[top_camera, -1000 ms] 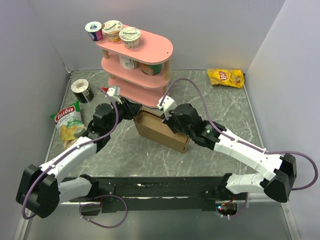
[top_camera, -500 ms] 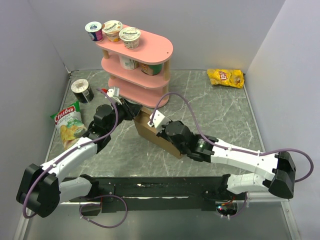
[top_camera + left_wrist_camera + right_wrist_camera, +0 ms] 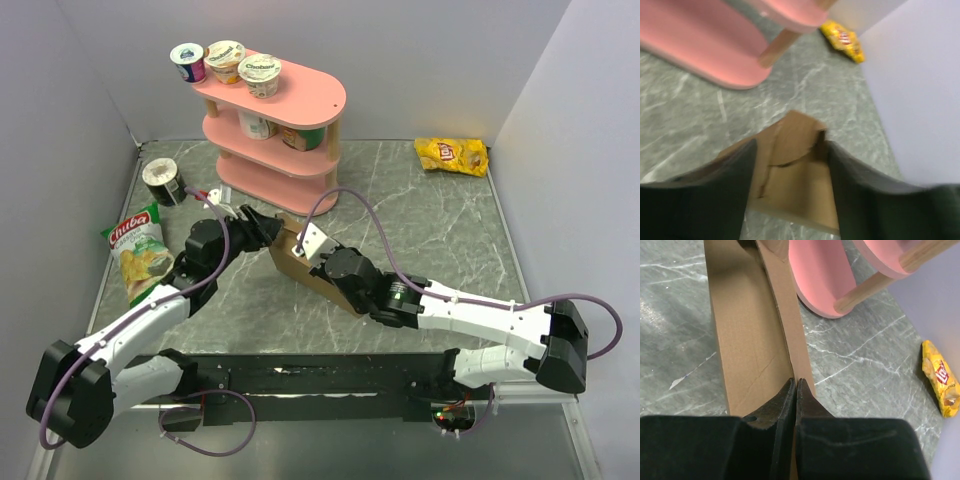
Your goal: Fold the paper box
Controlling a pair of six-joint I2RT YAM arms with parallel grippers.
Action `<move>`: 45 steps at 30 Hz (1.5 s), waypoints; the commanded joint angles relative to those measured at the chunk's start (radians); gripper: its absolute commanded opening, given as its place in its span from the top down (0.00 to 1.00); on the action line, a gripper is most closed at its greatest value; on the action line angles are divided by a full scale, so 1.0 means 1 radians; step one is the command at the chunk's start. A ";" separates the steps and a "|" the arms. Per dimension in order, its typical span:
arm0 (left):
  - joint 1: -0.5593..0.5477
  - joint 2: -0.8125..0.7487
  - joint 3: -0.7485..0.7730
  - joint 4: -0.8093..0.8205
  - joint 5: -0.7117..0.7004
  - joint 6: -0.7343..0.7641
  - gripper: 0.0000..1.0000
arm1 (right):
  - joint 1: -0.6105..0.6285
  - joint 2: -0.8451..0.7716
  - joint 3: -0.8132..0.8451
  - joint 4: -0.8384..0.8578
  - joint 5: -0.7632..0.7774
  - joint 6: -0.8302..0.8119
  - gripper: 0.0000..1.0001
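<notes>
Mid-fold: right gripper (image 3: pixel 795 382) pinches the box (image 3: pixel 297 264) wall; left gripper (image 3: pixel 790 146) gapes around the far-left flap (image 3: pixel 792 135); next, probably, tuck it inward.

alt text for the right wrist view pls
The right tool, closed, has its tips at a crease of the paper box on a grey marble table. Beyond stands a pink shelf; a yellow chip bag lies at right.
</notes>
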 commanded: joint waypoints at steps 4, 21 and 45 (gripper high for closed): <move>0.007 0.048 0.090 -0.408 -0.039 0.119 0.13 | -0.006 0.024 -0.013 -0.040 0.000 0.057 0.97; 0.087 -0.279 -0.037 -0.310 0.063 0.116 0.04 | -0.088 -0.021 -0.027 -0.068 -0.135 0.045 0.99; 0.099 0.007 0.180 -0.100 0.212 0.367 0.46 | -0.195 -0.119 -0.106 -0.025 -0.346 0.012 1.00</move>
